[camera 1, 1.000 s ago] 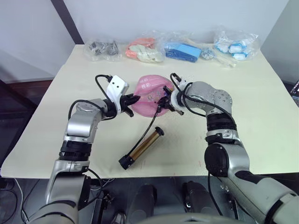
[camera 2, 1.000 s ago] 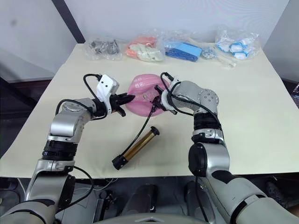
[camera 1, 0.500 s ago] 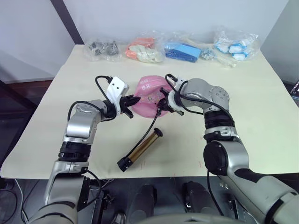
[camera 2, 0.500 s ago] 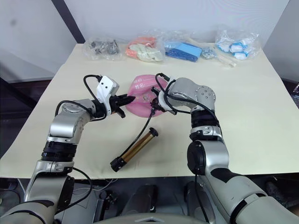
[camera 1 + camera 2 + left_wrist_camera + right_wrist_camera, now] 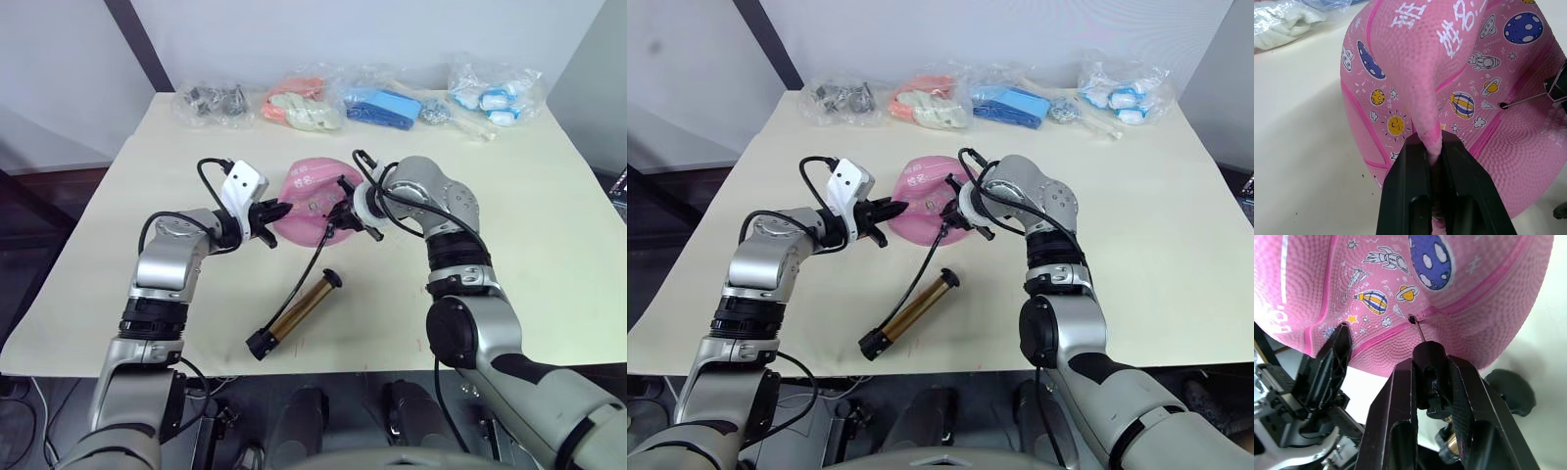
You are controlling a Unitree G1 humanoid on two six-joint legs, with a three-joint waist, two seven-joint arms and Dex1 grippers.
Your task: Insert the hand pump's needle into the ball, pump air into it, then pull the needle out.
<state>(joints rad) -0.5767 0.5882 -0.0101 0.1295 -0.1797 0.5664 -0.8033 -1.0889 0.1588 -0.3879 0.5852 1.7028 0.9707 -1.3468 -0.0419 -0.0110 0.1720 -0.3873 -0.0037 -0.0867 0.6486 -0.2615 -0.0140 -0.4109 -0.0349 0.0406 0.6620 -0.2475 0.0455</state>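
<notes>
From the head views we see the ball (image 5: 312,201), limp, mid-worktop (image 5: 549,215), the pump (image 5: 294,312) lying nearer us. In the left wrist view our left tool (image 5: 1434,147) is clamped on a ball fold. In the right wrist view our right tool (image 5: 1432,367) is clamped on the hose end, needle (image 5: 1419,330) in the valve.

Both eye views look forward and down from the head onto the cream tabletop (image 5: 549,225), nearly identical, slightly offset sideways. Each wrist view sits very close against the deflated pink rubber ball with cartoon prints (image 5: 1449,73), apparently from opposite sides, sharing its valve area.
</notes>
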